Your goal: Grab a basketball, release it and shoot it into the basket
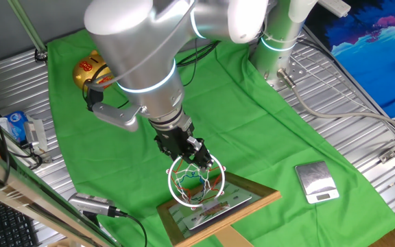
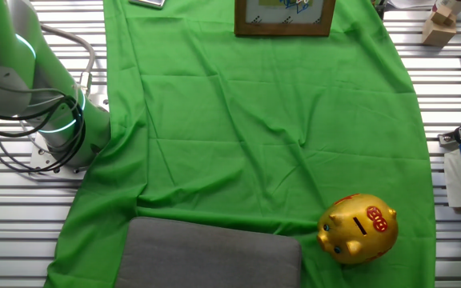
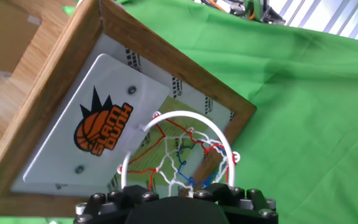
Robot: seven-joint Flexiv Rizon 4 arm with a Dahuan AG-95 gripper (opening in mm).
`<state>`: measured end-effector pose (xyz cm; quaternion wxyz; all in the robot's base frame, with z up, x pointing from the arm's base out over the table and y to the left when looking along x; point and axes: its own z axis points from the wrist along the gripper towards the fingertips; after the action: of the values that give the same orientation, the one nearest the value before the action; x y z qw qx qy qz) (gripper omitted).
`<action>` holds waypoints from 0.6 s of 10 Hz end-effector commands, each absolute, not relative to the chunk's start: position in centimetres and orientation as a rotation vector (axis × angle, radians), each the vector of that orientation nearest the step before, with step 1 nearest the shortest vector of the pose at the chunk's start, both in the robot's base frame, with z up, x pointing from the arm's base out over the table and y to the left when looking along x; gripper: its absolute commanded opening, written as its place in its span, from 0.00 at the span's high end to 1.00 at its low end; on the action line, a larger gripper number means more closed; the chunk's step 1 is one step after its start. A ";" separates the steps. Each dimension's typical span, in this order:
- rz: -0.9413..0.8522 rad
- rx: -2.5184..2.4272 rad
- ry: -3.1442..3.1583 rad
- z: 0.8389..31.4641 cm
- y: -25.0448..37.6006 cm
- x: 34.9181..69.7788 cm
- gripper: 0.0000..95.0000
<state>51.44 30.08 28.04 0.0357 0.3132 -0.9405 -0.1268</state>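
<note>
Green cloth [image 1: 252, 116] covers the slatted tabletop [image 1: 362, 116], where the pincer [image 1: 201, 163] hangs just above the basket [image 1: 196, 182]; its fingers are spread, and the basketball is not visible in any view

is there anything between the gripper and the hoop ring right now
Nothing visible. The gripper hangs right over the white ring of the hoop, with only the open net below. The ball itself isn't visible in any view.

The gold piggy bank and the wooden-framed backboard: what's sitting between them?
Only wrinkled green cloth lies between the gold piggy bank and the wooden-framed backboard; the stretch is otherwise bare, as the other fixed view shows.
</note>
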 end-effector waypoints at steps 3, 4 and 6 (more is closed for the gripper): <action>-0.368 1.218 -2.734 29.3 27.4 50.5 0.20; -0.353 1.231 -2.731 29.3 27.4 50.5 0.20; -0.352 1.261 -2.722 29.2 27.4 50.5 0.20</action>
<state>50.61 27.48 29.24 0.0611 0.4154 -0.9001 -0.1168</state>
